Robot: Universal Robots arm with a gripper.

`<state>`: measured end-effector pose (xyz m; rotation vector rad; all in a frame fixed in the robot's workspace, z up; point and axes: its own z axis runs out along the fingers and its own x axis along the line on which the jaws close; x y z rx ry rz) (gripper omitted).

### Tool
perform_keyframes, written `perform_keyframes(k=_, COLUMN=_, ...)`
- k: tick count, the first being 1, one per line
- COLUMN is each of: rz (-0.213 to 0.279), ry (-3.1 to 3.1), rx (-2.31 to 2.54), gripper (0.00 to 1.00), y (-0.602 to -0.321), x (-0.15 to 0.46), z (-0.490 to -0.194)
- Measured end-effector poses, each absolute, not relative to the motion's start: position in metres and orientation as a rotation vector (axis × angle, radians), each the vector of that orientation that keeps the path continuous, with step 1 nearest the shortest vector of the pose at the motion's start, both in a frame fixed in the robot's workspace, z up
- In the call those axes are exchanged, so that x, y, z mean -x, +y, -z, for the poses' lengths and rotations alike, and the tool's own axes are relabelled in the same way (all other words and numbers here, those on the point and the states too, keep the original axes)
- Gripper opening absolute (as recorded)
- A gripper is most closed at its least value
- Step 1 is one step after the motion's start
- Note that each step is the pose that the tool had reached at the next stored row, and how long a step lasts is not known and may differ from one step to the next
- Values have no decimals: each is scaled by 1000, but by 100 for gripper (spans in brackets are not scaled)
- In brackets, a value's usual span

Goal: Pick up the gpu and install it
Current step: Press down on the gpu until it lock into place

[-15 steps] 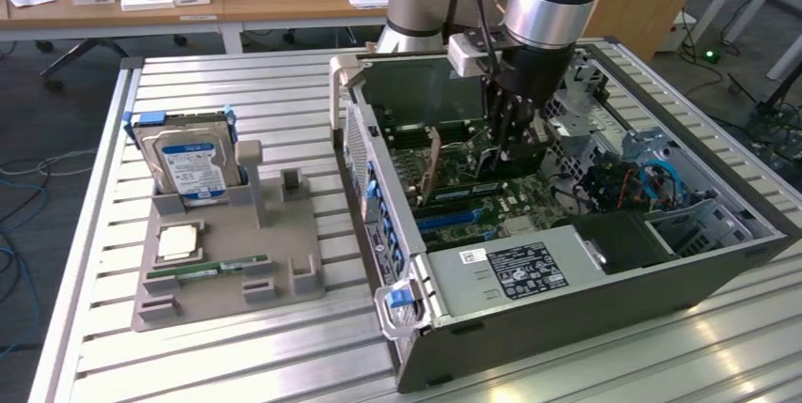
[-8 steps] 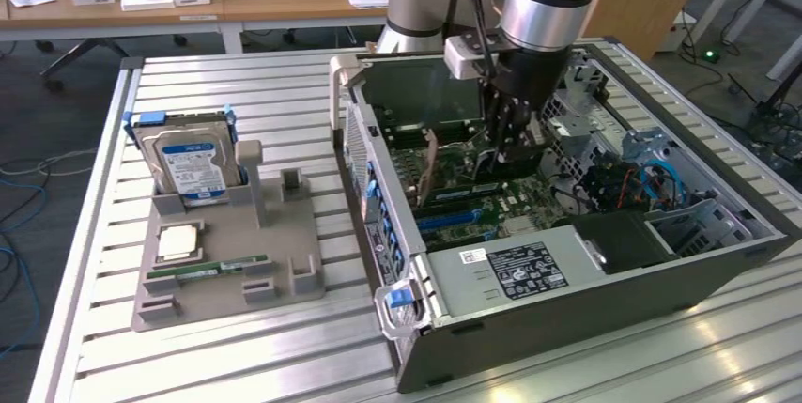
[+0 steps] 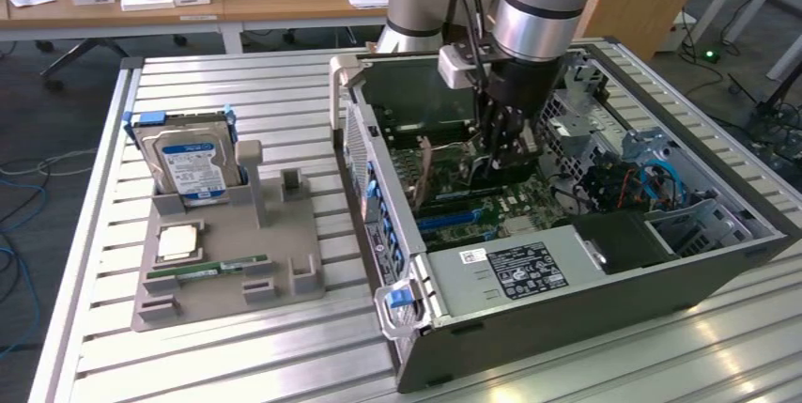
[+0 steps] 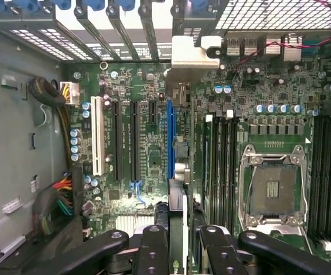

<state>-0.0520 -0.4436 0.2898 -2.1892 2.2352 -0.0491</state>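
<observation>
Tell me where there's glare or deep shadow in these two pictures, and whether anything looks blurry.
Exterior view: window light glares off the slatted aluminium table near the front; the computer case interior sits in shadow under the arm. Wrist view: the motherboard is evenly lit and crisp, the slot opening at the case's rear is washed out white, and the gripper holding the gpu edge-on looks dark and soft.
</observation>
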Motion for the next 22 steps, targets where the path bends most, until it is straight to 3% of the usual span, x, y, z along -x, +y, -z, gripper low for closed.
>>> perform_keyframes(k=22, rz=49, ry=2225, rx=2199, gripper=26, y=-449, x=62, z=-277)
